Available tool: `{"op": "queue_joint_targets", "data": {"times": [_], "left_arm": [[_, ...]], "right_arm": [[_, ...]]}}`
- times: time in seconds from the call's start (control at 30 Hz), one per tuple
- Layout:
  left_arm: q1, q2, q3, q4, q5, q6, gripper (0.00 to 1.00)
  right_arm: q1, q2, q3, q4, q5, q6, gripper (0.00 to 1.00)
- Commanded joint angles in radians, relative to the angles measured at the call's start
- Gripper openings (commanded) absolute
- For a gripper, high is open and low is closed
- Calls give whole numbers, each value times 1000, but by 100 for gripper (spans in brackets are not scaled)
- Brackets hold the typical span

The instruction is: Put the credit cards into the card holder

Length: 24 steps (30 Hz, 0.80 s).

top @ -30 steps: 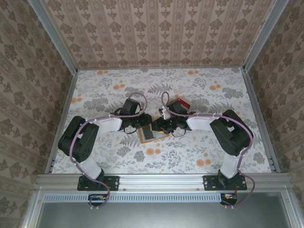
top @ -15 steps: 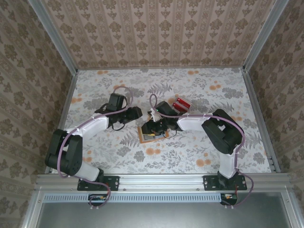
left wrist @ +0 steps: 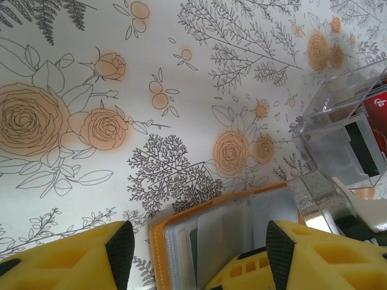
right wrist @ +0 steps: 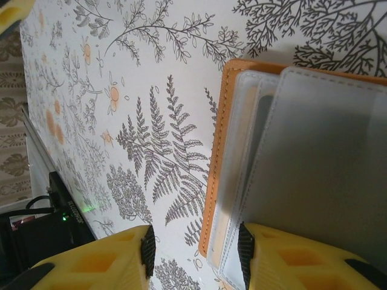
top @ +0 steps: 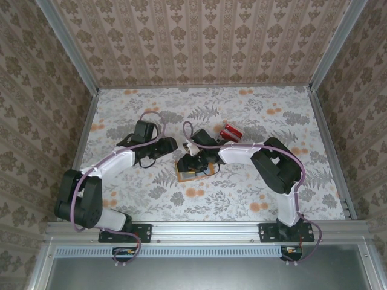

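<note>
The card holder [top: 192,171] lies open on the floral table, orange with grey see-through sleeves. In the left wrist view the card holder [left wrist: 242,226] sits just ahead of my left gripper [left wrist: 199,254], whose jaws are open and empty. From above, the left gripper [top: 171,145] is a little left of the holder. My right gripper [top: 195,161] hovers over the holder. In the right wrist view the right gripper [right wrist: 196,252] is open, one finger [right wrist: 284,260] lying on the sleeves and the holder's orange edge [right wrist: 216,175] between the jaws. Red credit cards [top: 230,133] lie behind the right arm.
A clear slotted stand [left wrist: 341,112] stands to the right of the holder, with red cards in it. The patterned table [top: 260,181] is walled on three sides. Open table lies to the left [left wrist: 91,90] and in front of the holder.
My left arm has drawn back to the left, away from the holder, and its jaws have opened. The right gripper has shifted left over the holder.
</note>
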Motion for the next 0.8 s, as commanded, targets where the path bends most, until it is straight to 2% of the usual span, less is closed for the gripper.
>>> {"op": "queue_joint_targets", "data": {"times": [0.0,0.2,0.5,0.63,0.77], "left_arm": [[4,-17,1,-28,-3,21,63],[2,-11,15,-23,5,25,63],[-10,17,77,-41,10,52,62],[-22,81,155,-45,29,79,62],[-43,198,275,-52,60,120,62]], "right_arm": [[7,-26,15,-77,34,-26,44],[5,-85,43,-140,55,-57,46],[-12,-174,19,-129,71,-47,45],[-77,-290,-58,-114,130,-36,46],[-207,-442,-206,-57,175,7,45]]}}
